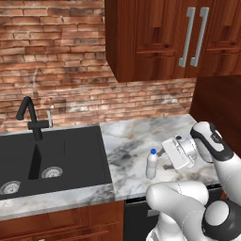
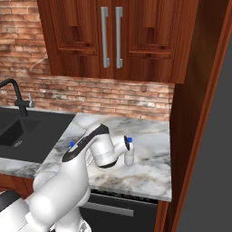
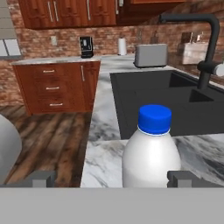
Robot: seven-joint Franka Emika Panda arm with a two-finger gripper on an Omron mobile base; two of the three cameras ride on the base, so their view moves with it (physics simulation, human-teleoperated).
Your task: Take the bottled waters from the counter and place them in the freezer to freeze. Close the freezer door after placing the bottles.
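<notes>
A whitish bottled water (image 3: 151,153) with a blue cap stands upright on the marble counter (image 3: 103,127), close in front of the hand. It sits between the two fingertips, nearer the right one. My gripper (image 3: 111,179) is open and not touching it. In the left base view the same bottle (image 1: 151,164) stands just left of the gripper (image 1: 164,153), near the counter's (image 1: 132,136) front edge. In the right base view its blue cap (image 2: 71,144) peeks out behind the arm. A second bottled water (image 2: 129,155) stands upright to the right of the hand.
The black sink (image 1: 52,160) with its black faucet (image 1: 30,117) lies just beyond the near bottle. Reddish wall cabinets (image 1: 155,37) hang overhead. A black dishwasher (image 2: 118,208) sits below the counter. A grey panel (image 2: 213,172) stands at the far right; I cannot tell if it is the freezer.
</notes>
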